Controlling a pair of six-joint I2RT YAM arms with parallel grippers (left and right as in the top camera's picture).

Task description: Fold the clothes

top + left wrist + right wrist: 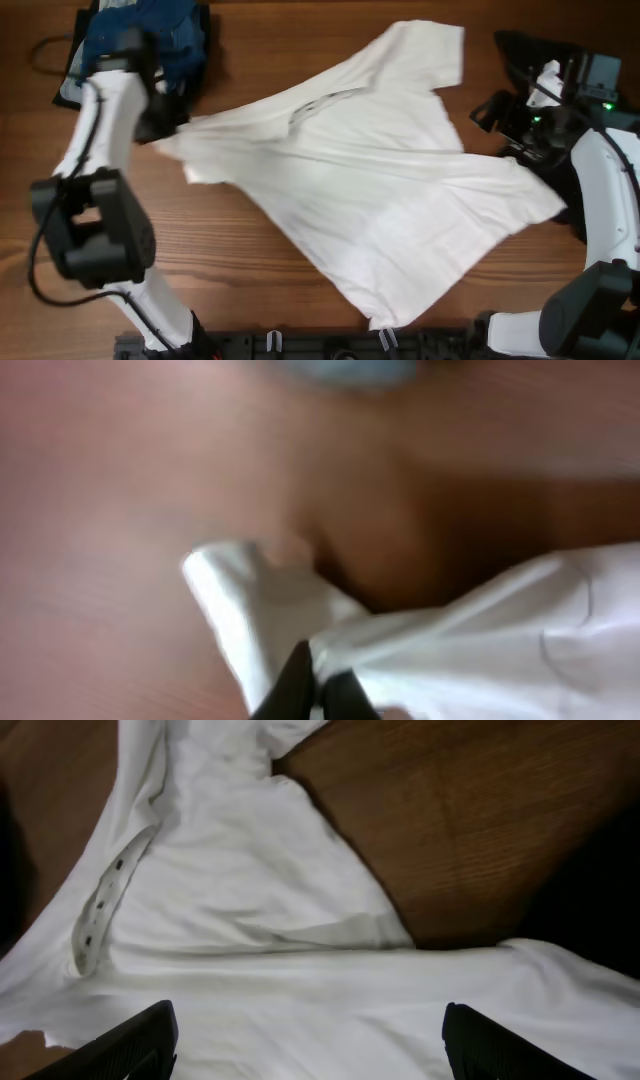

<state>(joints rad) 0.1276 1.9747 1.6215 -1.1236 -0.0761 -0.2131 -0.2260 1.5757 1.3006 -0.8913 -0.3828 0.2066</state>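
The white T-shirt (370, 175) lies spread and crumpled across the middle of the wooden table, its neck opening with the black label toward the back centre. My left gripper (165, 125) is shut on the shirt's left sleeve edge; in the left wrist view the black fingers (318, 685) pinch white cloth (470, 640), blurred. My right gripper (500, 115) is open at the shirt's right edge; in the right wrist view its fingertips (310, 1035) spread wide over the white cloth (260, 900), with the neck label (105, 900) at the left.
A blue collared shirt (150, 40) lies bunched on a dark tray at the back left, just behind my left gripper. Something black lies at the back right. A black rail (330, 345) runs along the table's front edge.
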